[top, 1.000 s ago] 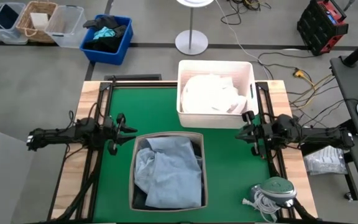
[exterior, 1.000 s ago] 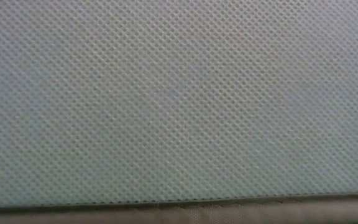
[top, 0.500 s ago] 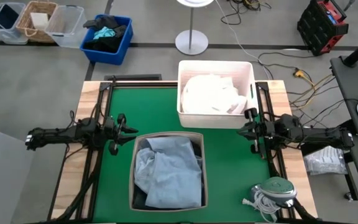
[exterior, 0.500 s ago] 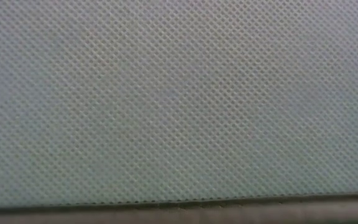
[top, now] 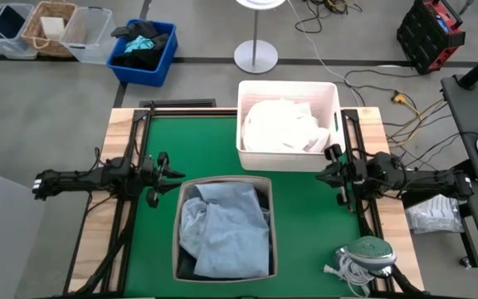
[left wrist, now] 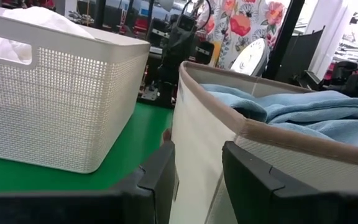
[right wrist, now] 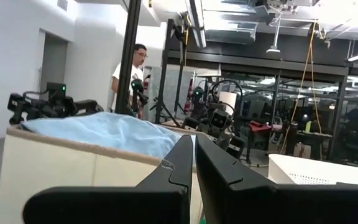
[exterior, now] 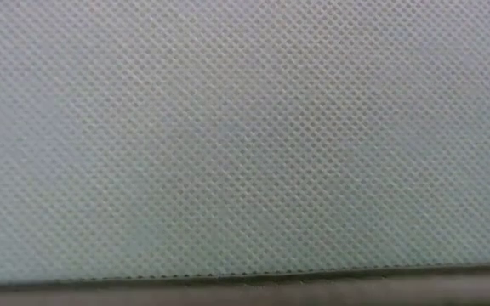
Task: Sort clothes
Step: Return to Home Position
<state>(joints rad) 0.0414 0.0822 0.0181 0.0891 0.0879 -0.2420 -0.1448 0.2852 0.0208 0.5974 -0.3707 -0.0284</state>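
Clothes (top: 222,228) sit binned: light blue in the near gray organizer (top: 223,179), white in the far white basket (top: 280,160). Homing seems in hand. Left pincer (top: 171,177), fingers apart, lies left of the organizer; right pincer (top: 322,174), together, at the tabletop's (top: 206,141) right. Next: just settle.

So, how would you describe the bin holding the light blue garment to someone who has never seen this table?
Find the green mat. Of the two containers on it, take the soft-sided pale fabric bin with the tan rim, topped with a crumpled light blue garment. Its neighbour, a rigid white perforated plastic basket, holds white clothes.
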